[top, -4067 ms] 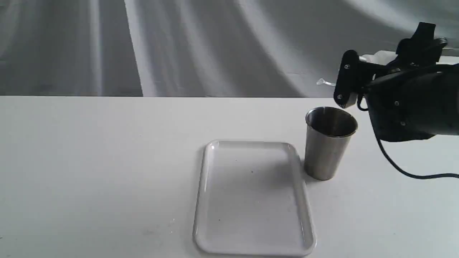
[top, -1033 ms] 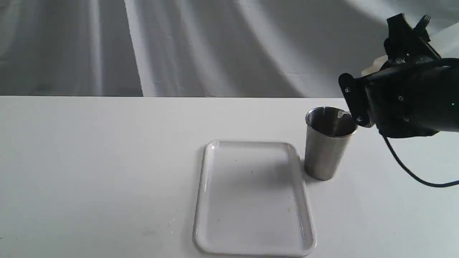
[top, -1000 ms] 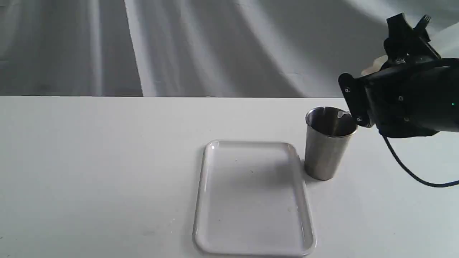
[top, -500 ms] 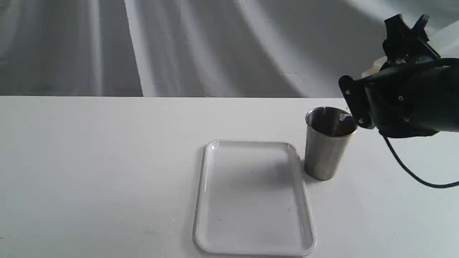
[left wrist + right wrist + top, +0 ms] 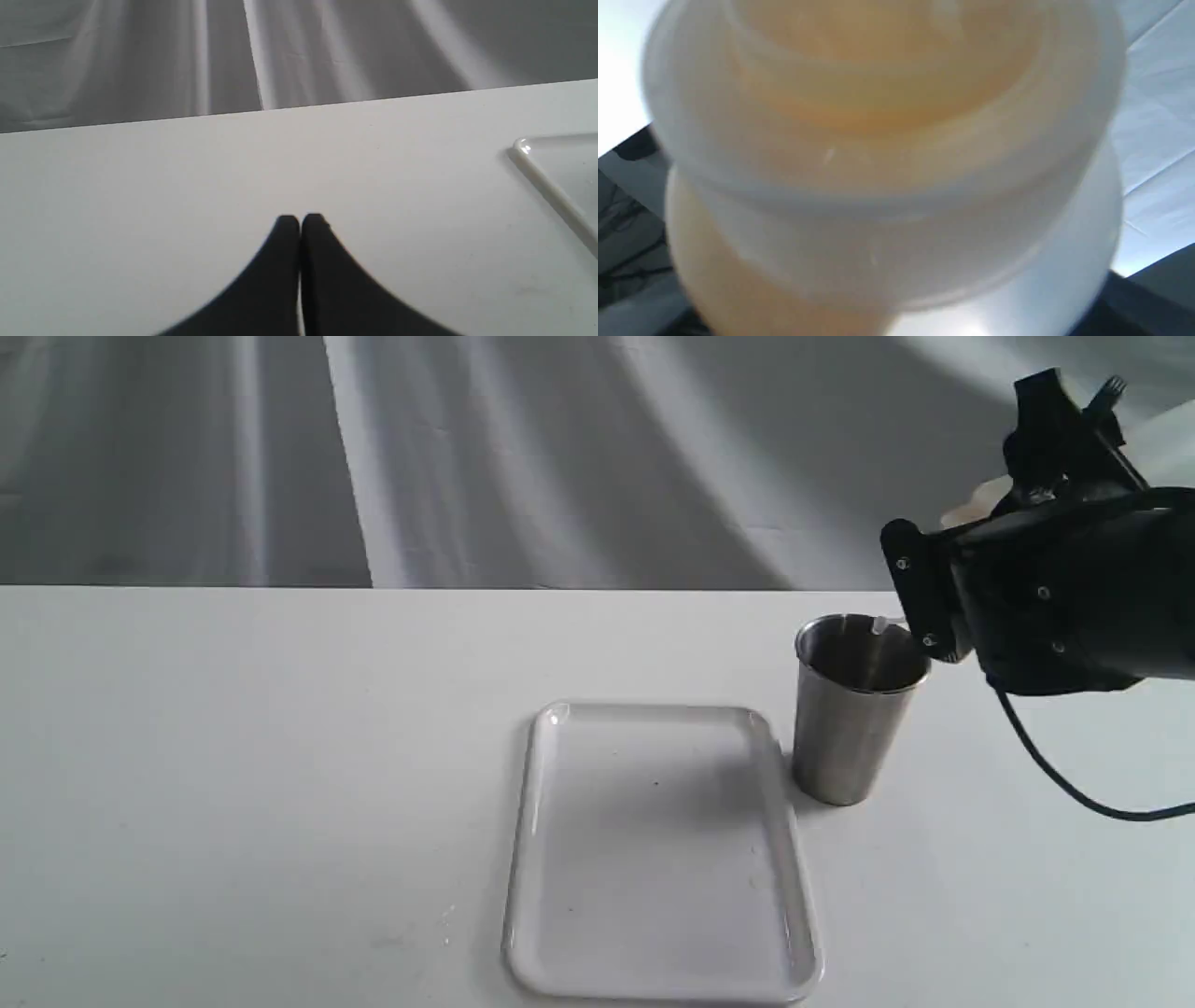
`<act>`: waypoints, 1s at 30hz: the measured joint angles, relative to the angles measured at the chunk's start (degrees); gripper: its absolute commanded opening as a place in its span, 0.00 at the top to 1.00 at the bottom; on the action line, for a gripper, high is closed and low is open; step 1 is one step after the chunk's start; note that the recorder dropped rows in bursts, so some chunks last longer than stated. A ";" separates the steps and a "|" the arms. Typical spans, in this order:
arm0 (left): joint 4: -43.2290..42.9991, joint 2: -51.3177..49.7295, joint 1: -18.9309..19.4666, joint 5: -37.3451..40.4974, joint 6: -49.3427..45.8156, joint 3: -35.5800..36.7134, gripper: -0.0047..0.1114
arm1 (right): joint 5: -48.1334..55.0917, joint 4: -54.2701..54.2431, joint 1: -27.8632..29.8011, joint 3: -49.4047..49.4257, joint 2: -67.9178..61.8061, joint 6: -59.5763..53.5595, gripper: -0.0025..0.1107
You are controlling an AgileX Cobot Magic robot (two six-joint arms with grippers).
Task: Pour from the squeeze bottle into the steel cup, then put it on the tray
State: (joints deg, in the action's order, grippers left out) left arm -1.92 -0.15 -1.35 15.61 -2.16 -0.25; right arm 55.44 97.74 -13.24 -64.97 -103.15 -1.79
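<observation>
Soft even light, faint shadows, a glint on the tray (image 5: 553, 715), the squeeze bottle (image 5: 878, 163) blurred close-up.

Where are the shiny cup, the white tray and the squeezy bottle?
brushed steel cup (image 5: 845, 747): exterior view, side wall.
flat white plastic tray (image 5: 653, 859): exterior view, bare middle.
translucent amber-filled squeeze bottle (image 5: 878, 186): right wrist view, cloudy side.
</observation>
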 measured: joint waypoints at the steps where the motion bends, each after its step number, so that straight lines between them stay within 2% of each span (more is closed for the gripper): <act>1: 0.00 0.00 0.00 0.00 0.00 0.00 0.96 | 0.00 0.00 0.00 0.00 0.00 1.79 0.90; 7: 0.00 0.00 0.00 0.00 0.00 0.00 0.96 | -0.58 0.00 0.00 0.00 0.62 13.85 0.90; 15: 0.00 0.00 0.00 0.00 0.00 0.00 0.96 | -1.10 0.00 0.00 0.00 7.25 43.75 0.90; 20: 0.00 0.00 0.00 0.00 0.00 0.00 0.96 | -0.85 0.00 0.00 0.00 11.07 57.95 0.90; 24: 0.00 0.00 0.00 0.00 0.00 0.00 0.96 | -0.86 0.00 0.00 0.00 12.72 64.60 0.90; 30: 0.00 0.00 0.00 0.00 0.00 0.00 0.96 | -0.86 0.00 0.00 0.00 13.53 66.65 0.90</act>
State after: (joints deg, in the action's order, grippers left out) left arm -1.92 -0.15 -1.35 15.61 -2.16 -0.25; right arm 54.59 97.74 -13.24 -64.97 -89.62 64.86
